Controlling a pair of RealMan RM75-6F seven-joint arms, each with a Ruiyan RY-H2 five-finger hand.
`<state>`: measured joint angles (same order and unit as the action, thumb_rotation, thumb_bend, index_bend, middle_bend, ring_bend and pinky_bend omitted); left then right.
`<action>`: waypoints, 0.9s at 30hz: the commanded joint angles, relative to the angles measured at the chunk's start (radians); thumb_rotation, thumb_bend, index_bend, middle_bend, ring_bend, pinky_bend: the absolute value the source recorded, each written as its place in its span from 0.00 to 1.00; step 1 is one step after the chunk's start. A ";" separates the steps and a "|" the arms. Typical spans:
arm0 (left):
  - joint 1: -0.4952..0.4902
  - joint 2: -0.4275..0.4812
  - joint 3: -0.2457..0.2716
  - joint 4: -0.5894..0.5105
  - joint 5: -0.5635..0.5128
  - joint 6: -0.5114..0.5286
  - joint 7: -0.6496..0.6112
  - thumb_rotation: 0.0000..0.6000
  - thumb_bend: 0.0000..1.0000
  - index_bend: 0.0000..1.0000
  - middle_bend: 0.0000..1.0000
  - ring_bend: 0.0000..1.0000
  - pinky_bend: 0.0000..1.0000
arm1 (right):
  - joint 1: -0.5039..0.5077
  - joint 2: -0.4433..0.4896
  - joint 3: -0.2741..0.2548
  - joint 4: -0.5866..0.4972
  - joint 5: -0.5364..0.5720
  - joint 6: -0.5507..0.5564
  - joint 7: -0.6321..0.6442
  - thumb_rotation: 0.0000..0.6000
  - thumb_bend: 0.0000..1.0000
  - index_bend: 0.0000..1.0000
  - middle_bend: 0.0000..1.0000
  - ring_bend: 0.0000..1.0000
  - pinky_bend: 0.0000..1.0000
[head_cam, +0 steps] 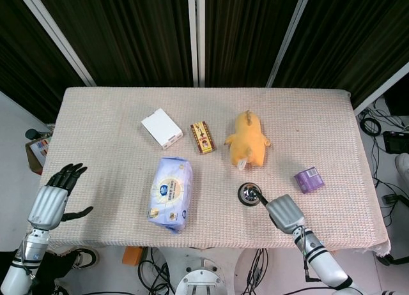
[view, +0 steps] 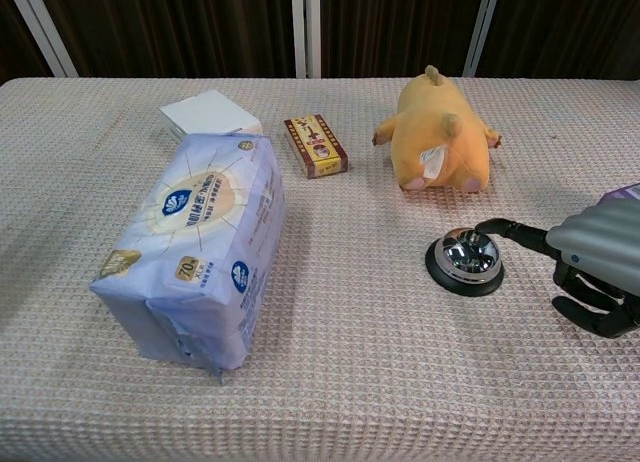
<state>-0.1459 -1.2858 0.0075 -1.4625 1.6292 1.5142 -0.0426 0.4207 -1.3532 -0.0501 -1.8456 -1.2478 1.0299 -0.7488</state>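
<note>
A silver call bell (head_cam: pixel 249 193) (view: pixel 465 259) on a black base stands near the table's front edge, right of centre. My right hand (head_cam: pixel 284 213) (view: pixel 598 265) lies just right of it. One finger (view: pixel 510 230) points at the bell and its tip is by the dome's right edge; the other fingers are curled in and hold nothing. I cannot tell whether the tip touches the bell. My left hand (head_cam: pixel 54 200) hovers at the table's front left corner, fingers spread and empty; the chest view does not show it.
A blue tissue pack (head_cam: pixel 170 194) (view: pixel 200 240) lies front centre. Behind it are a white box (head_cam: pixel 162 128) (view: pixel 208 112), a small brown box (head_cam: pixel 202 136) (view: pixel 316 145) and a yellow plush (head_cam: pixel 246 138) (view: pixel 440 132). A purple box (head_cam: pixel 308 179) sits right of the bell.
</note>
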 commanded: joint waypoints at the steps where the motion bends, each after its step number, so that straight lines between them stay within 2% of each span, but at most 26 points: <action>1: 0.000 0.002 0.000 -0.001 0.002 0.002 0.000 0.87 0.08 0.13 0.09 0.07 0.22 | -0.007 0.006 0.001 -0.007 -0.059 0.035 0.051 1.00 0.44 0.00 0.81 0.71 0.75; 5: -0.002 0.000 0.002 -0.001 0.005 -0.001 0.001 0.86 0.08 0.13 0.09 0.07 0.22 | -0.009 0.007 -0.004 0.006 -0.093 0.047 0.082 1.00 0.44 0.00 0.81 0.71 0.75; 15: -0.002 -0.002 0.003 0.003 0.005 -0.002 0.000 0.86 0.08 0.13 0.09 0.07 0.22 | 0.002 -0.012 -0.021 0.022 -0.033 0.013 0.034 1.00 0.44 0.00 0.81 0.71 0.75; 23: -0.004 0.000 0.003 -0.003 0.011 0.000 0.003 0.86 0.08 0.13 0.09 0.07 0.22 | -0.006 0.000 -0.016 0.008 -0.097 0.059 0.088 1.00 0.44 0.00 0.81 0.71 0.75; 27: -0.005 0.000 0.004 -0.004 0.011 -0.001 0.004 0.86 0.08 0.13 0.09 0.07 0.22 | -0.001 -0.006 -0.025 0.026 -0.084 0.040 0.075 1.00 0.44 0.00 0.81 0.71 0.75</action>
<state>-0.1504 -1.2862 0.0114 -1.4664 1.6404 1.5131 -0.0388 0.4176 -1.3564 -0.0715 -1.8253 -1.3397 1.0771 -0.6647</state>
